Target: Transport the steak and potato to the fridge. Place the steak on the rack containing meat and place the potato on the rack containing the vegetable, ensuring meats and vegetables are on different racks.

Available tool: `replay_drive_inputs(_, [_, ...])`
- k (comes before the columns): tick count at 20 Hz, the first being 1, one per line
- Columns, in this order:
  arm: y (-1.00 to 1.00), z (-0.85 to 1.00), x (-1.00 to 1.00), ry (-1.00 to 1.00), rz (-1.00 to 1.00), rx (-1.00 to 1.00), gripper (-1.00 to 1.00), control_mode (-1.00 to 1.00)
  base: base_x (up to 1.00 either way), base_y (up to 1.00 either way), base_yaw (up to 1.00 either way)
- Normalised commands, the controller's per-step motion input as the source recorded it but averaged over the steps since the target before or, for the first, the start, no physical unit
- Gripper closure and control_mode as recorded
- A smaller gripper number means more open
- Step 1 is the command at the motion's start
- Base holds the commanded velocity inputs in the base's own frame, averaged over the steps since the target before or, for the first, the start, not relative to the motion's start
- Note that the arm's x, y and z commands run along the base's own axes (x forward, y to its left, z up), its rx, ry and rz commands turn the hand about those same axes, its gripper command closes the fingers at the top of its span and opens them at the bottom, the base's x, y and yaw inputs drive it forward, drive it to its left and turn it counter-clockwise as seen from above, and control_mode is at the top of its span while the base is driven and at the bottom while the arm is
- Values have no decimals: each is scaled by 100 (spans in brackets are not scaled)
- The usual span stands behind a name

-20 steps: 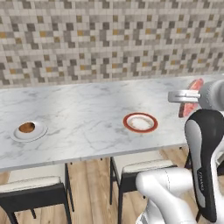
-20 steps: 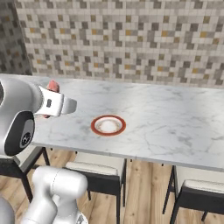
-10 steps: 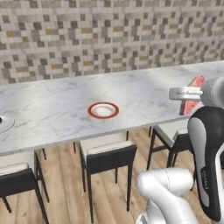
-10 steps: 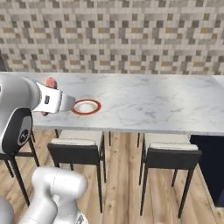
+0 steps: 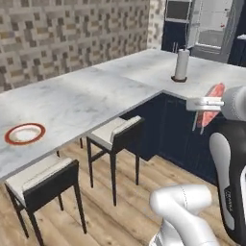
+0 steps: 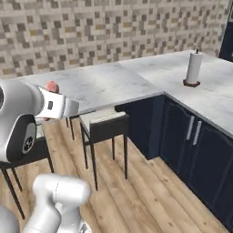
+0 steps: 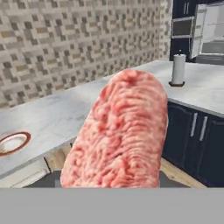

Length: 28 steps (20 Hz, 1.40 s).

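Above the wooden floor [image 5: 144, 187] beside the marble desk [image 5: 96, 96], the fingers [image 5: 207, 106] are clamped on the raw steak [image 7: 118, 135], carrying it in the air.

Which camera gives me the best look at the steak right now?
The hand view: the steak stands large and close, its marbled red surface plain. The left base view shows it edge-on as a red sliver beside the gripper. The right base view shows just a small red tip behind the arm.
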Motion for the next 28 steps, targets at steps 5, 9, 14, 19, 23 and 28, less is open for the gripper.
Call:
replay_drive_inputs(5, [0, 0, 0, 0, 0, 0, 100, 100, 0, 0, -100])
replay_drive_inputs(9, [0, 0, 0, 0, 0, 0, 100, 100, -35, 8, -92])
replay_drive_inputs(14, [0, 0, 0, 0, 0, 0, 100, 100, -100, 9, -45])
replay_drive_inputs(19, [0, 0, 0, 0, 0, 0, 100, 100, -100, 68, -30])
replay_drive_inputs(23, [0, 0, 0, 0, 0, 0, 100, 100, -100, 83, -22])
replay_drive_inputs(28, [0, 0, 0, 0, 0, 0, 100, 100, -100, 72, -11])
